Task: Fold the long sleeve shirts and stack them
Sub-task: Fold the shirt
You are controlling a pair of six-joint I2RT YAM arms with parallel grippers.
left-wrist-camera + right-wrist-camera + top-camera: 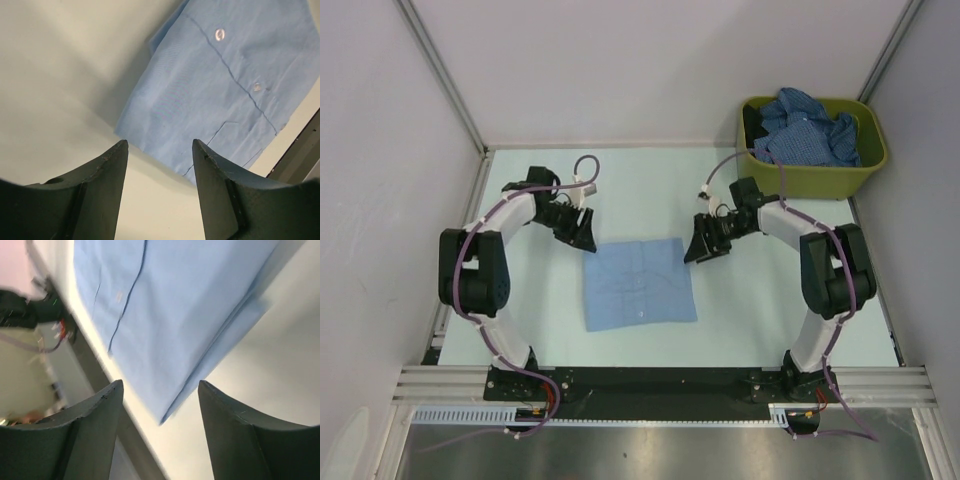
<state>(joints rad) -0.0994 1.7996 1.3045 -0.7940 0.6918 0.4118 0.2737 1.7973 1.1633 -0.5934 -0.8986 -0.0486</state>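
A plain light blue shirt (pixel 638 284) lies folded into a flat rectangle in the middle of the table. It also shows in the left wrist view (pixel 225 85) and the right wrist view (pixel 175 305). Darker blue patterned shirts (pixel 810 130) are heaped in the olive-green bin (pixel 820 180) at the back right. My left gripper (pixel 582 234) is open and empty, just off the shirt's back left corner. My right gripper (pixel 703 245) is open and empty, just off its back right corner. Neither touches the cloth.
White walls enclose the table on the left, back and right. The black base rail (pixel 660 385) with both arm mounts runs along the near edge. The bin stands behind the right arm.
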